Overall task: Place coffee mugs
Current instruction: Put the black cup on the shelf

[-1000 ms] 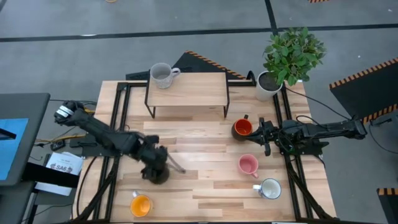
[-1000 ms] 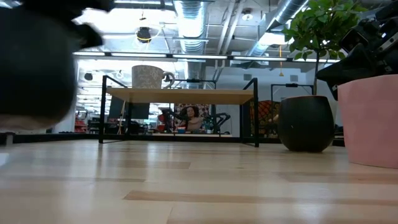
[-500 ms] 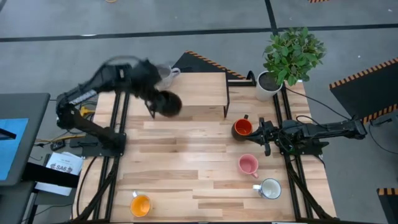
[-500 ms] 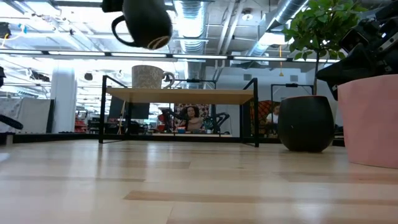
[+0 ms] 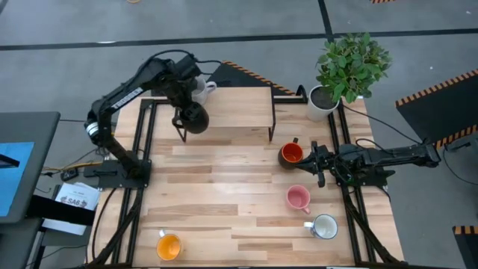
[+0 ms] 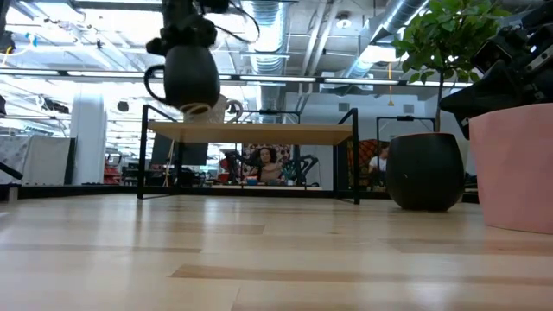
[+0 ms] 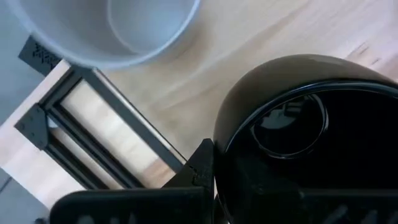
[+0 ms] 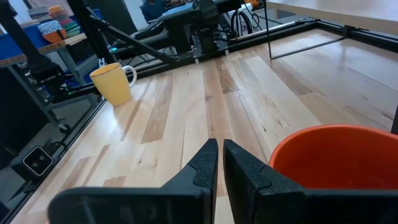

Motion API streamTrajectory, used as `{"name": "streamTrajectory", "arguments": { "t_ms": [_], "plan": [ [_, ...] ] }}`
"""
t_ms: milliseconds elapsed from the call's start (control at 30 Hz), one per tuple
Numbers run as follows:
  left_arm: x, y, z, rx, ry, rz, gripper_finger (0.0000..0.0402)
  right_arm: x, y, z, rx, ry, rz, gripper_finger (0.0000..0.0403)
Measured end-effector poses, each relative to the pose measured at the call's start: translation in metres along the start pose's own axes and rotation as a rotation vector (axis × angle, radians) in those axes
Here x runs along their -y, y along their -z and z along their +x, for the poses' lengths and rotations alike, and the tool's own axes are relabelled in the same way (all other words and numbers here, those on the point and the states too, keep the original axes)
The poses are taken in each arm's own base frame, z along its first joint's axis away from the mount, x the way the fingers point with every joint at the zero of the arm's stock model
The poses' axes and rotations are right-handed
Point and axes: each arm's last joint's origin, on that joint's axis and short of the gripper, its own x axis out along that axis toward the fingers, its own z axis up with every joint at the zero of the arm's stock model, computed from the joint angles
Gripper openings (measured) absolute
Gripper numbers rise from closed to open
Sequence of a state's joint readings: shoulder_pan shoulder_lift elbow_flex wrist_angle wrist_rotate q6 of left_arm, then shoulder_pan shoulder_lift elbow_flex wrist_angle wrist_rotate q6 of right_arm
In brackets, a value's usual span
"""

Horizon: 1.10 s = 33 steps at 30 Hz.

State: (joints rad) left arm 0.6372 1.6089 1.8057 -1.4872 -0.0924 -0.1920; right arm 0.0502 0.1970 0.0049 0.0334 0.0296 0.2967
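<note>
My left gripper [image 5: 187, 104] is shut on a black mug [image 5: 194, 119] held in the air over the left end of a small raised wooden shelf [image 5: 239, 112]. A grey mug [image 5: 204, 89] stands on that shelf just beyond it. The black mug's handle [image 6: 155, 74] sticks out sideways in the low view. My right gripper [image 5: 314, 160] lies shut at the table's right edge, beside a red-orange mug [image 5: 291, 154], apart from it. A pink mug [image 5: 298, 198], a white mug with blue [image 5: 325, 226] and a yellow-orange mug [image 5: 169, 246] stand on the table. My left gripper holds the black mug by its rim [image 7: 219, 142], coming from above and pointing steeply down. One finger [image 7: 202, 168] lies against the outside of the wall; the other is lost in the mug's dark inside. The mug hangs upright, mouth up, clear of shelf and table.
A white pot with a green plant [image 5: 323, 101] stands at the far right corner. The shelf has black metal legs [image 6: 141, 154] with free room under it. Most of the shelf top right of the grey mug is bare, as is the table's middle.
My left gripper has carried the black mug from the near left part of the table up and toward the far edge. It now hangs over the shelf's left end beside the grey mug, a little lower than half a second ago. The wrist has rolled along the way.
</note>
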Motion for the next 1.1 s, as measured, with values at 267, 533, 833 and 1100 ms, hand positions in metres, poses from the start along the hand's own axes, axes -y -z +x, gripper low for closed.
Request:
{"name": "streamTrajectory", "arguments": {
  "t_ms": [267, 533, 833, 1100],
  "plan": [
    [0.000, -0.009, 0.010, 0.023, -0.104, 0.032, 0.0000, 0.000, 0.000, 0.000, -0.001, 0.000, 0.000, 0.0054],
    [0.000, -0.010, 0.014, 0.025, -0.130, 0.084, 0.0007, 0.000, 0.000, 0.000, -0.002, 0.000, 0.000, 0.0054],
    [0.000, -0.011, 0.015, 0.041, -0.144, 0.103, 0.0017, 0.000, 0.000, 0.000, -0.002, 0.000, 0.000, 0.0054],
    [-0.001, -0.013, 0.015, 0.064, -0.146, 0.097, 0.0038, 0.000, 0.000, 0.000, -0.002, 0.000, 0.000, 0.0054]
  ]
}}
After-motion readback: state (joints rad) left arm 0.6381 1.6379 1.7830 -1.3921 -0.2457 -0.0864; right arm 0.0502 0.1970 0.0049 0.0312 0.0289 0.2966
